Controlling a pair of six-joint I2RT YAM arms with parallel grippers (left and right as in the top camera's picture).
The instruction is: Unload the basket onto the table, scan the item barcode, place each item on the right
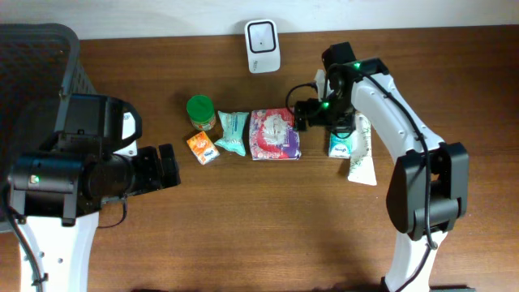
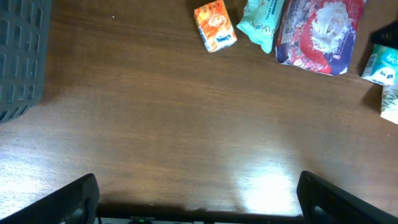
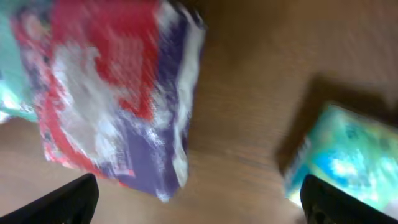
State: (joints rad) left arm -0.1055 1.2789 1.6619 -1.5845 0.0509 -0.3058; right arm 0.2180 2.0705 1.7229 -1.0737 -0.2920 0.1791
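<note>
Shows right claw (image 3: 198, 194) released, jaws spread wide, grasping nothing. Places red-and-purple packet (image 3: 106, 93) flat on table (image 2: 155, 124) just ahead of that claw, teal carton (image 3: 339, 162) ahead toward its other finger. Shows left claw (image 2: 199, 190) likewise released, packet well ahead of it.

No lettering we can make out for certain.
We see printed marks on the orange carton (image 2: 215, 25), the mint-green packet (image 2: 264, 22), the red and purple pack (image 2: 317, 31) and the small teal box (image 2: 380, 65) in the left wrist view, but all are too small to spell out. In the right wrist view the pack and box are blurred. From overhead, the label on the green-lidded jar (image 1: 201, 113) is too small for us as well.
</note>
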